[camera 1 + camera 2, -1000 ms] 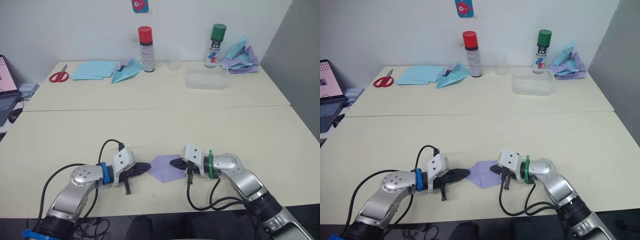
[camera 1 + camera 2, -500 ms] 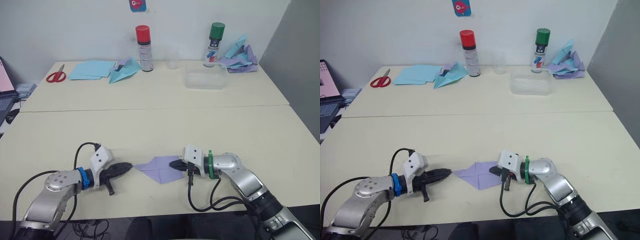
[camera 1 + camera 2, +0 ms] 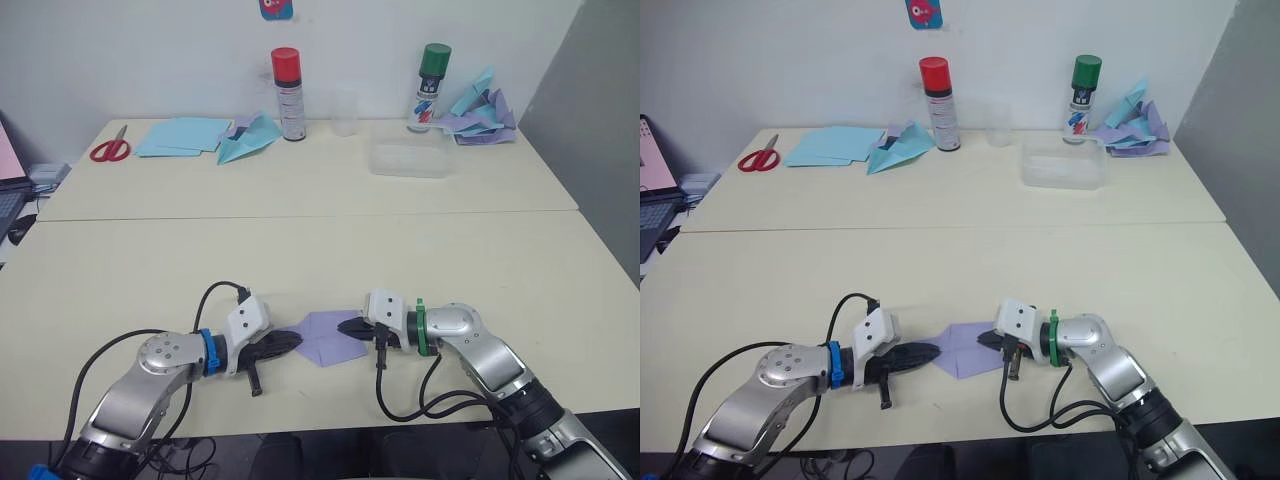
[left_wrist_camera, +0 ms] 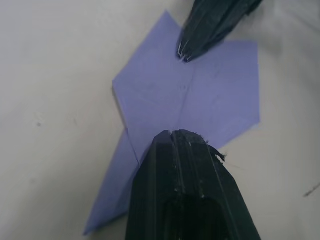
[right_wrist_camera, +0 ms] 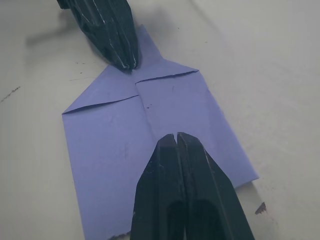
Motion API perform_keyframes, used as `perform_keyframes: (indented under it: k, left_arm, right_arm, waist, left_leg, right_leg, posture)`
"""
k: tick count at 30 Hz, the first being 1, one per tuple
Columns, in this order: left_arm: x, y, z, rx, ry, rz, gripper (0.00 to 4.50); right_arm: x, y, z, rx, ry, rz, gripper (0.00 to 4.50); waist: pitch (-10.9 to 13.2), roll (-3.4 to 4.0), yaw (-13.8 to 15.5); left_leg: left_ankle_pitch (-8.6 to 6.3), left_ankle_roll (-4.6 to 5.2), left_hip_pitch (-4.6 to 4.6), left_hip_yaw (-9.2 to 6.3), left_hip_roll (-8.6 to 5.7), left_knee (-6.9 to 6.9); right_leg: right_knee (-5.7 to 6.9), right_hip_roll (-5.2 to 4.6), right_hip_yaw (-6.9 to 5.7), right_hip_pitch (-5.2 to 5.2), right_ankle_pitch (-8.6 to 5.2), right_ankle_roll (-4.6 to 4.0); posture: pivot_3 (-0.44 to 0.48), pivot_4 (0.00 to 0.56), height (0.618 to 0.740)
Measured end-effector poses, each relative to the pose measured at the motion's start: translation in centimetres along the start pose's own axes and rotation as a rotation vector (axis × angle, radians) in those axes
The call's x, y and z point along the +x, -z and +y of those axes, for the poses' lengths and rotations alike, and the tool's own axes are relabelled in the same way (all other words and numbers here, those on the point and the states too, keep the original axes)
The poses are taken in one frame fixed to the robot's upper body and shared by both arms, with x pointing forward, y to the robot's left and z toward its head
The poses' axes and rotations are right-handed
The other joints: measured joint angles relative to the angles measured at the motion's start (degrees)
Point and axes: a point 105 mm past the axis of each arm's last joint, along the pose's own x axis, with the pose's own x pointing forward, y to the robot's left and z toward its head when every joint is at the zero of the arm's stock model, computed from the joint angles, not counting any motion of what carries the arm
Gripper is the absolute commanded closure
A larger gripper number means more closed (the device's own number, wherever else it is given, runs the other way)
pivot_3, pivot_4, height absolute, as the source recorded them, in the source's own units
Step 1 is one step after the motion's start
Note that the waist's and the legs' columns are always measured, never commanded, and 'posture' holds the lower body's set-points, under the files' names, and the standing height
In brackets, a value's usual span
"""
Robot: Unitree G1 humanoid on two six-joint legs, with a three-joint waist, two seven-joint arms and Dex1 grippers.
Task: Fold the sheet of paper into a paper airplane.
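left gripper (image 3: 292, 342) back at the paper's (image 3: 330, 336) pointed end after pulling away half a second ago, fingers together; right gripper (image 3: 345, 326) unmoved on the opposite end, fingers together.

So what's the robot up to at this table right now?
It is folding a lavender sheet into a plane at the near edge of the table. Both pincers are shut, tips pressing on the paper from opposite ends: the left pincer at the pointed end, the right pincer on the centre crease. The corners are already folded into a point; the rest is flat, so the plane is not yet finished.
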Motion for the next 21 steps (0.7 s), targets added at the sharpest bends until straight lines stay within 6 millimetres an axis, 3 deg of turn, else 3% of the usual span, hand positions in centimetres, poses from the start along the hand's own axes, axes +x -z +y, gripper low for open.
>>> perform_keyframes:
  k: [7, 9, 16, 19, 21]
  left_arm:
    - [0.5, 0.1, 0.5, 0.003, 0.009, -0.004, 4.50]
    - [0.5, 0.1, 0.4, 0.003, 0.017, -0.004, 4.50]
    - [0.6, 0.2, 0.3, 0.010, 0.042, -0.009, 4.50]
    - [0.5, 0.2, 0.4, 0.013, 0.040, -0.011, 4.50]
    - [0.6, 0.3, 0.4, 0.011, 0.039, -0.013, 4.50]
  right_arm:
    - [-0.3, -0.2, 0.0, 0.002, 0.008, -0.013, 4.46]
    - [-0.5, -0.3, -0.2, 0.013, 0.016, -0.022, 4.09]
    - [-4.2, -1.0, -1.6, -0.072, 0.042, -0.034, 1.72]
    - [-4.6, -1.1, -1.9, -0.009, 0.063, -0.054, 0.54]
    - [-4.6, -0.9, -1.9, 0.055, 0.073, -0.054, 0.02]
  waist:
    - [0.00, 0.02, 0.01]
    - [0.02, 0.04, 0.01]
    - [0.15, 0.13, 0.05]
    - [0.15, 0.14, 0.05]
    - [0.15, 0.14, 0.05]
  left_leg:
    - [0.00, 0.00, -0.01, 0.05, 0.00, 0.02]
    - [0.00, 0.00, -0.02, 0.06, -0.01, 0.02]
    - [-0.01, -0.01, -0.09, 0.07, -0.06, 0.00]
    - [-0.01, -0.01, -0.08, 0.04, -0.04, 0.00]
    - [-0.01, -0.01, -0.07, 0.04, -0.03, 0.01]
  right_leg:
    - [0.00, -0.09, 0.06, 0.02, 0.02, 0.04]
    - [-0.01, -0.09, 0.06, 0.02, 0.02, 0.04]
    - [-0.08, -0.07, 0.02, 0.01, -0.05, 0.13]
    - [-0.04, -0.06, 0.01, 0.01, -0.05, 0.13]
    - [-0.01, -0.07, 0.03, 0.02, -0.05, 0.13]
  posture:
    - [0.000, 0.150, 0.740]
    - [0.000, 0.150, 0.740]
    - [0.000, 0.150, 0.740]
    - [0.000, 0.150, 0.740]
    - [0.000, 0.150, 0.740]
